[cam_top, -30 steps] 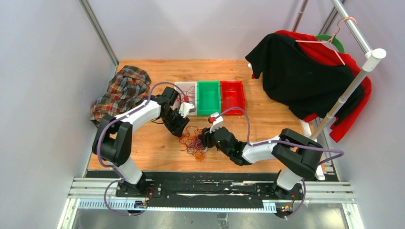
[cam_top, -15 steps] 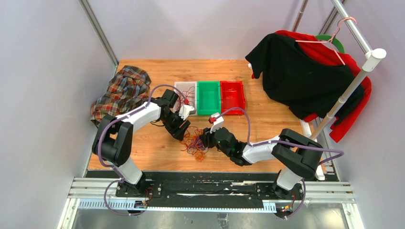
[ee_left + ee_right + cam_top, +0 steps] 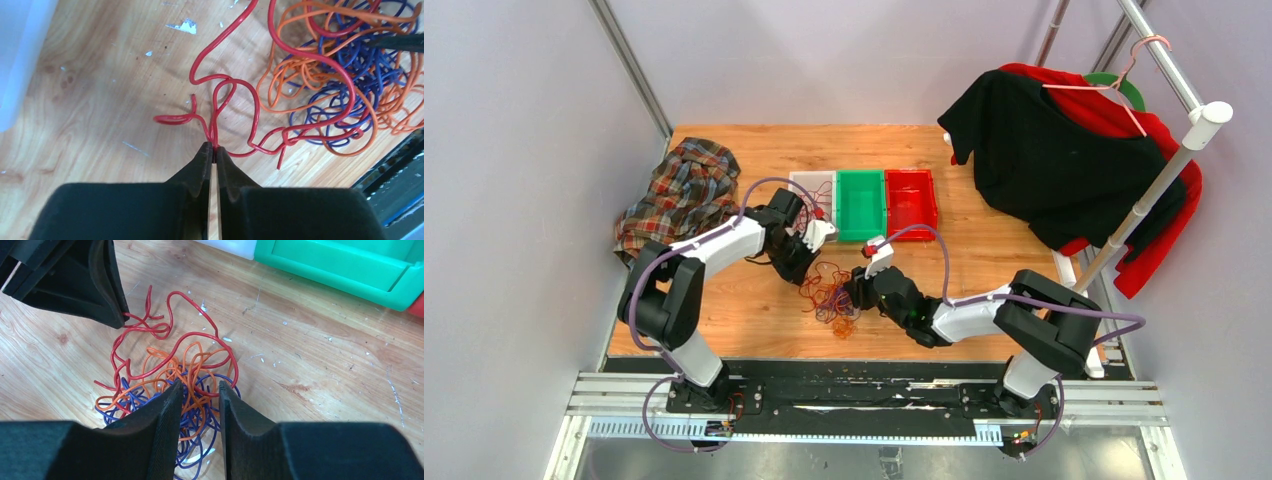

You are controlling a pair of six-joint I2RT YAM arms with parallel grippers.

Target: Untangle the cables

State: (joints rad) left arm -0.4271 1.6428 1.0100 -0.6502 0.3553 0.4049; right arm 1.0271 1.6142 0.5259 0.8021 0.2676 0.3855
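The cables (image 3: 829, 295) lie in one tangle of red, orange and purple strands on the wooden table (image 3: 984, 260), between my two arms. My left gripper (image 3: 802, 272) is at the tangle's left edge. In the left wrist view its tips (image 3: 214, 147) are shut on a loop of the red cable (image 3: 255, 115), whose free part trails out over the wood. My right gripper (image 3: 200, 385) is open low over the tangle (image 3: 165, 367), with orange and purple strands between its jaws. The left fingers (image 3: 75, 280) show at the upper left of the right wrist view.
A white bin (image 3: 812, 190), a green bin (image 3: 861, 203) and a red bin (image 3: 911, 200) stand in a row behind the tangle. A plaid shirt (image 3: 679, 190) lies at the back left. Black and red garments (image 3: 1044, 160) hang on a rack at the right.
My left gripper has moved down to the tangle's edge and shut on the red cable. The right gripper's jaws have narrowed a little over the tangle.
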